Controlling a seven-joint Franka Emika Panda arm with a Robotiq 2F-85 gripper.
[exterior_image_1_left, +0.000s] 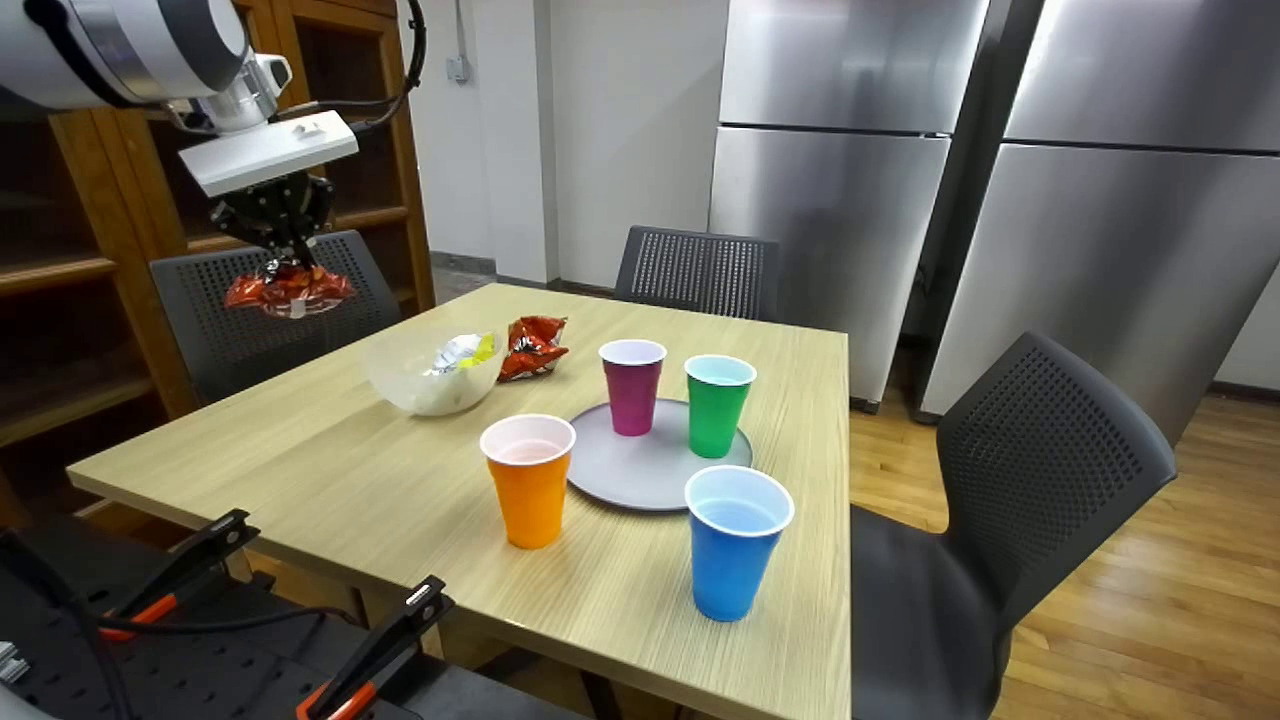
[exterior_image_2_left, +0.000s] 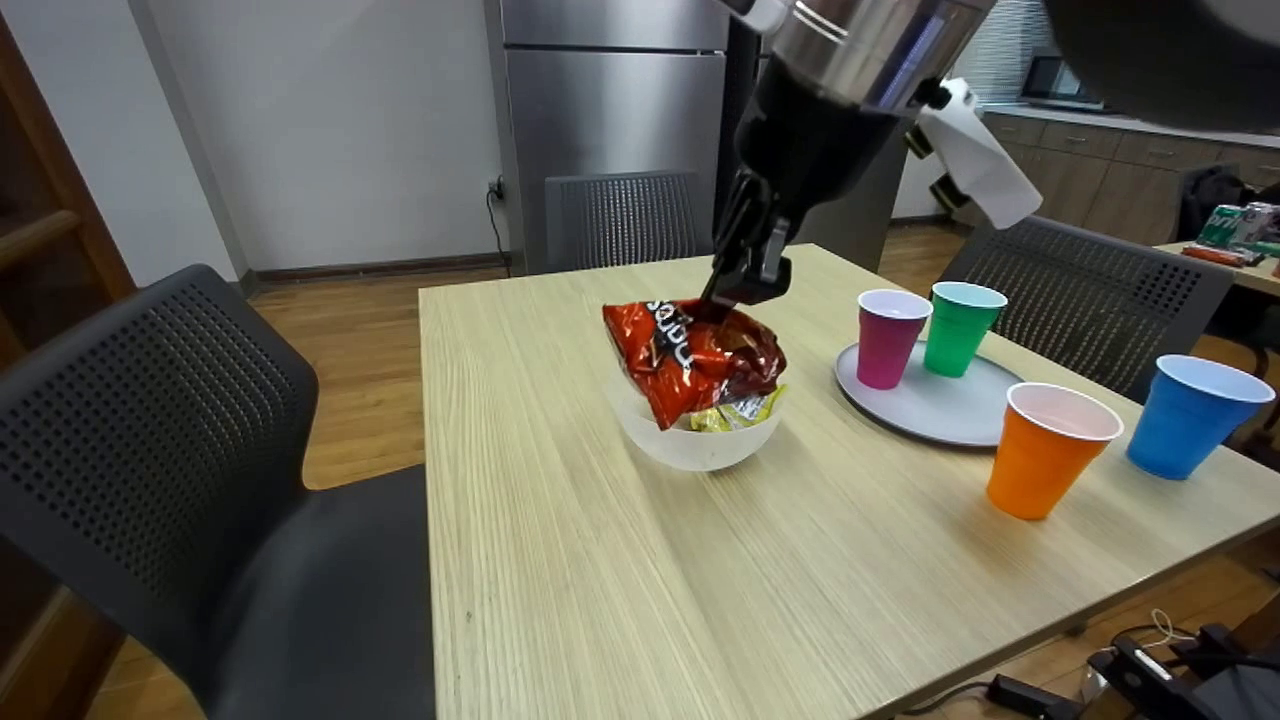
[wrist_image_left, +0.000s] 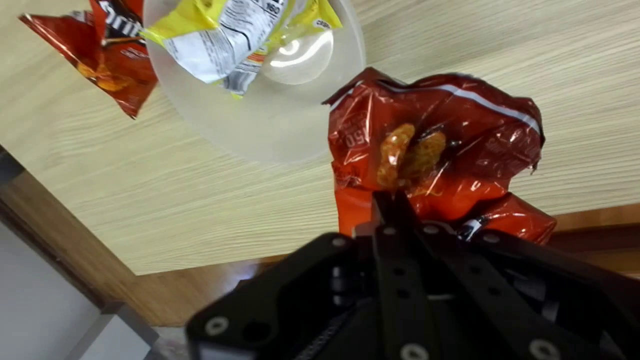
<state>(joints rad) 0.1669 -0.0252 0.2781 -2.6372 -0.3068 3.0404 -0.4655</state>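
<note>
A black two-fingered robot gripper (wrist_image_left: 391, 196) has its jaws together, clamped on a shiny, crinkled red foil snack bag (wrist_image_left: 435, 150) with orange chip shapes showing on its front. In both exterior views the held bag hangs in the air just below the fingertips, higher than the pale wood-grain table (exterior_image_1_left: 300, 450).

Seen from the wrist, the bag is to one side of a round, translucent white plastic bowl (wrist_image_left: 240, 125) and hides a little of its rim. Inside the bowl lies crumpled yellow and white packaging (wrist_image_left: 225, 40) with small print. Just beside the bowl, on the side away from the held bag, a second red foil bag (wrist_image_left: 120, 75) with white lettering rests on the table; whether it touches the bowl is unclear.

Further along, a flat round grey plate (exterior_image_1_left: 605, 470) carries an upright magenta plastic cup (exterior_image_1_left: 632, 400) and an upright green plastic cup (exterior_image_1_left: 714, 420). Near the plate, an orange plastic cup (exterior_image_1_left: 530, 500) and a blue plastic cup (exterior_image_1_left: 735, 560) stand upright on the table. Dark grey chairs with perforated backs (exterior_image_1_left: 1050, 480) surround it, and stainless-steel refrigerators (exterior_image_1_left: 830, 230) stand behind.
</note>
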